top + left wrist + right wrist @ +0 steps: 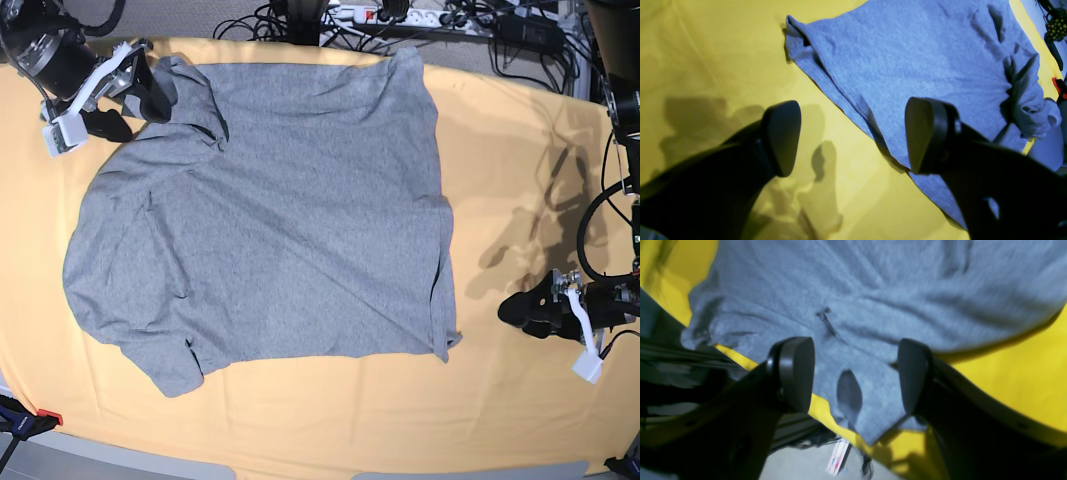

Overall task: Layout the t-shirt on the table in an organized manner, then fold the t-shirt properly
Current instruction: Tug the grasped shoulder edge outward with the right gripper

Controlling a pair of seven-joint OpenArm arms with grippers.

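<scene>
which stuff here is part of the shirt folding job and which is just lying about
Part of the job:
t-shirt
table
left claw, open
right claw, open

Just lying about:
cables behind the table
power strip
red clamp at the table edge

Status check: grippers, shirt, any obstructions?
Left gripper and right gripper open, holding nothing. T-shirt spread on table, plain side up, sleeve still bunched. Nothing in the way.

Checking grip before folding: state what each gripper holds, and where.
Nothing held. Left gripper is open above the table beside the t-shirt, and right gripper is open above the t-shirt.
</scene>
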